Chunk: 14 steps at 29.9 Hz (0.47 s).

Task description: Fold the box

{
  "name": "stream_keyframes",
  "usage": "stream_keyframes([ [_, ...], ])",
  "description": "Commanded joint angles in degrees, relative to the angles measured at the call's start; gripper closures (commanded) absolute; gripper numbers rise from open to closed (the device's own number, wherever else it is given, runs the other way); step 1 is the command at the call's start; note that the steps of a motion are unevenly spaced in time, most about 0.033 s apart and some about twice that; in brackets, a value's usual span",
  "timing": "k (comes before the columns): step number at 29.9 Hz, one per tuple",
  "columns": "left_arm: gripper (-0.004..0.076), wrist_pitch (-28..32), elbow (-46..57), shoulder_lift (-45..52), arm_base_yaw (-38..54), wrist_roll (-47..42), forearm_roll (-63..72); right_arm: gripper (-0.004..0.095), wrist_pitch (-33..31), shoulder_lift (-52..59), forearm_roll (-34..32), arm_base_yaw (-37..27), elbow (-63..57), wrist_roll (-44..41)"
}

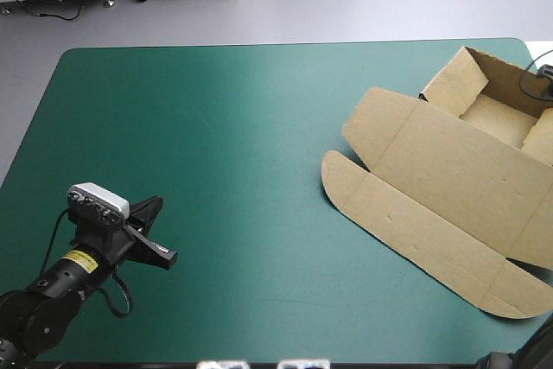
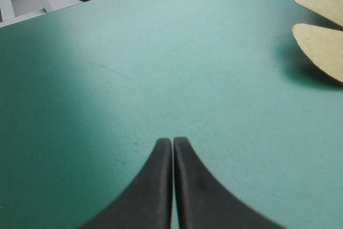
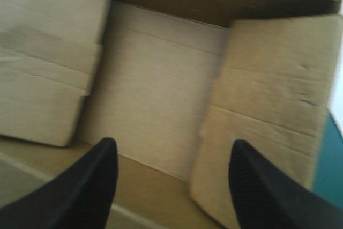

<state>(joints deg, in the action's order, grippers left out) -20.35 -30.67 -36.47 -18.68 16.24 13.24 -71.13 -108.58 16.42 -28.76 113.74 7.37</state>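
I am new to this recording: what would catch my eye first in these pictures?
The brown box dominates the table's right side: an open tray at the far right, its lid flat on the teal-green cover. The right pincer stands open over the tray; the left pincer is shut at the near-left corner, apart from the box.

tabletop (image 1: pixel 225 127) | teal-green cover (image 2: pixel 214 95) lies flat and smooth across it | far corners rounded | faint scratches and pale specks show in the left wrist view | darker shading toward the left edge
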Motion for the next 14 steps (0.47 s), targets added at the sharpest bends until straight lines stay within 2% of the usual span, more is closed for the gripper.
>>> stream_keyframes([
  [1, 0.0729, 5.3, -1.7, 0.2, -0.3, 0.0, 0.0, 0.0581, -0.5, 7.7, 10.2, 1.4, 1.9, 4.2],
  [4, 0.0729, 5.3, -1.7, 0.2, -0.3, 0.0, 0.0, 0.0932, -0.5, 11.5, 12.4, 5.2, 1.9, 5.6],
  [8, 0.0729, 5.9, -1.7, 0.2, -0.3, 0.0, -0.1, 0.0918, -0.5, 16.1, 19.5, 11.8, 1.9, 9.8],
  [14, 0.0729, 6.1, -1.7, 0.2, -0.3, 0.0, -0.3, 0.0918, -0.5, 22.1, 13.3, 30.2, 1.0, 10.9],
])
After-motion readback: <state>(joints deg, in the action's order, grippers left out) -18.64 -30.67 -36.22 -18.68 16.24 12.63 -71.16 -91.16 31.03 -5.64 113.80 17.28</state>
